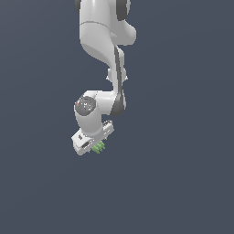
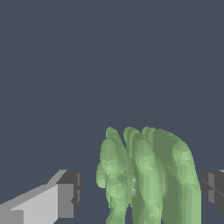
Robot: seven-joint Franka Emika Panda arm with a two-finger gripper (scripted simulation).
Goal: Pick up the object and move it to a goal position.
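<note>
Reaching down from the top of the exterior view, the white arm (image 1: 107,50) is poising its gripper (image 1: 93,145) over a plain dark grey floor, with the green ridged object (image 1: 98,147) peeking out at the tip. Closing in, the wrist view is showing the object (image 2: 146,177) sitting between two dark-padded fingers (image 2: 70,194), a gap showing beside one; the fingers are holding it.
</note>
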